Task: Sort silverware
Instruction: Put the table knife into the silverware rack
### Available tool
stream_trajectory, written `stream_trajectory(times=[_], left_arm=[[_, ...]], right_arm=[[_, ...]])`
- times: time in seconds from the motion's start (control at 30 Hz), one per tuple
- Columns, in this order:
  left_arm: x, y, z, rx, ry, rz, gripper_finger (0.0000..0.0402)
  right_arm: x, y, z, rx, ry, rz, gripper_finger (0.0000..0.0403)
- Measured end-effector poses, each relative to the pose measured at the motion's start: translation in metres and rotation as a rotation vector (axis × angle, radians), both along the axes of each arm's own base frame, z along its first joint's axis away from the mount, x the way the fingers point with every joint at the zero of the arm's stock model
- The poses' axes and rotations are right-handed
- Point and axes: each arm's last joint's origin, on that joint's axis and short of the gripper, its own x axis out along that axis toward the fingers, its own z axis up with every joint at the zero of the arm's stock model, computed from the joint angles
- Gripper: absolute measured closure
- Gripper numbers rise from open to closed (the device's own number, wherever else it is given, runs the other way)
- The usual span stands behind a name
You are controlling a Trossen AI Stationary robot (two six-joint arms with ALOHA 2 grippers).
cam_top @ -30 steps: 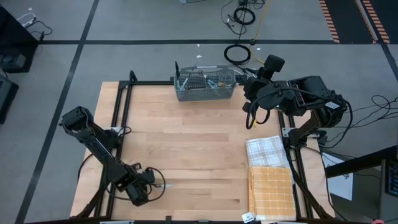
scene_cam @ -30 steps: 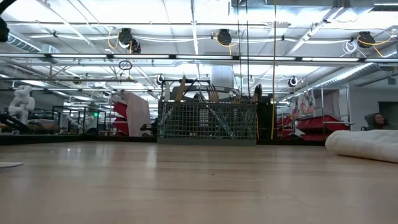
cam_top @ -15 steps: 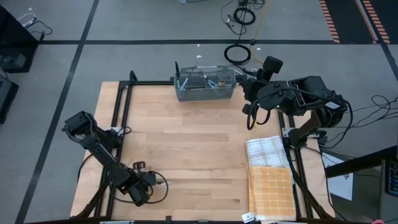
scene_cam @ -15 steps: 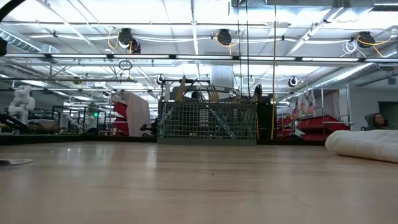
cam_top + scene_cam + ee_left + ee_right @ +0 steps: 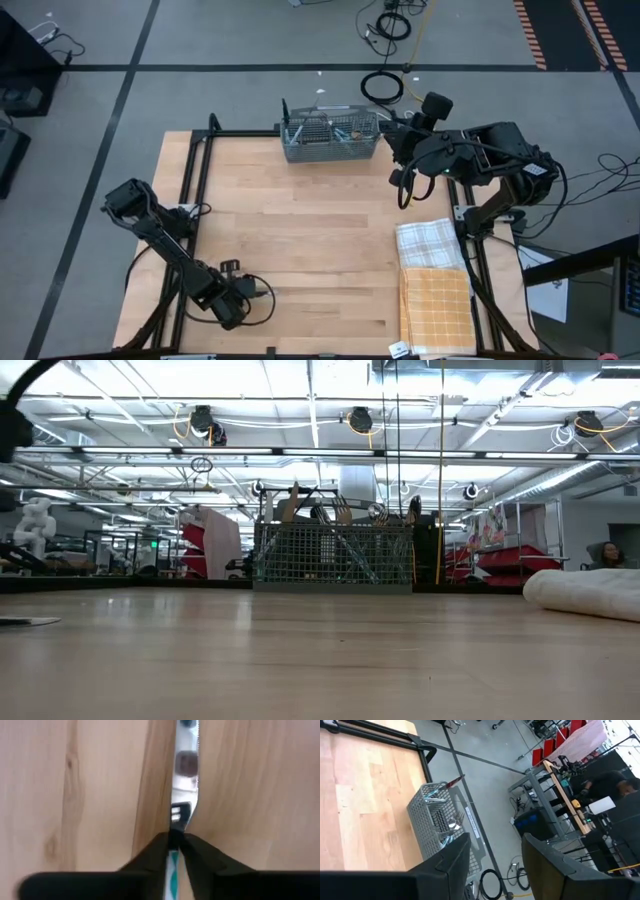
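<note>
The left gripper (image 5: 174, 842), near the table's (image 5: 320, 230) seven o'clock corner, pinched a knife (image 5: 184, 780) by its teal handle; keeping that serrated, flat steel blade level would matter. The right gripper (image 5: 492, 855), fingers parted and empty, waited beside the wire-mesh caddy (image 5: 328, 136) at twelve o'clock.
</note>
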Motion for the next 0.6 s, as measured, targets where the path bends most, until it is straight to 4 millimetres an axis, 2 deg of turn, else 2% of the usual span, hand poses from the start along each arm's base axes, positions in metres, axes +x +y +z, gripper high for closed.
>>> stream_trajectory(times=[0.07, 0.13, 0.4, 0.5, 0.6], left_arm=[[0.000, 0.002, -0.003, -0.030, -0.026, 0.040, 0.0369], [0.000, 0.003, -0.005, -0.041, -0.037, 0.083, 0.0390], [0.011, 0.004, 0.002, -0.079, -0.051, 0.141, 0.0399], [0.019, 0.014, 0.009, -0.096, -0.082, 0.189, 0.0400], [0.032, 0.032, 0.013, -0.012, -0.164, 0.228, 0.0400]], right_arm=[[0.000, 0.000, 0.000, 0.002, -0.003, -0.002, 0.0236], [0.000, 0.000, 0.000, 0.003, -0.004, -0.003, 0.0236], [0.000, 0.000, 0.000, 0.000, 0.003, -0.001, 0.0236], [0.000, 0.000, 0.000, -0.002, 0.004, 0.000, 0.0236], [0.000, -0.001, 0.000, -0.009, 0.013, 0.003, 0.0236]])
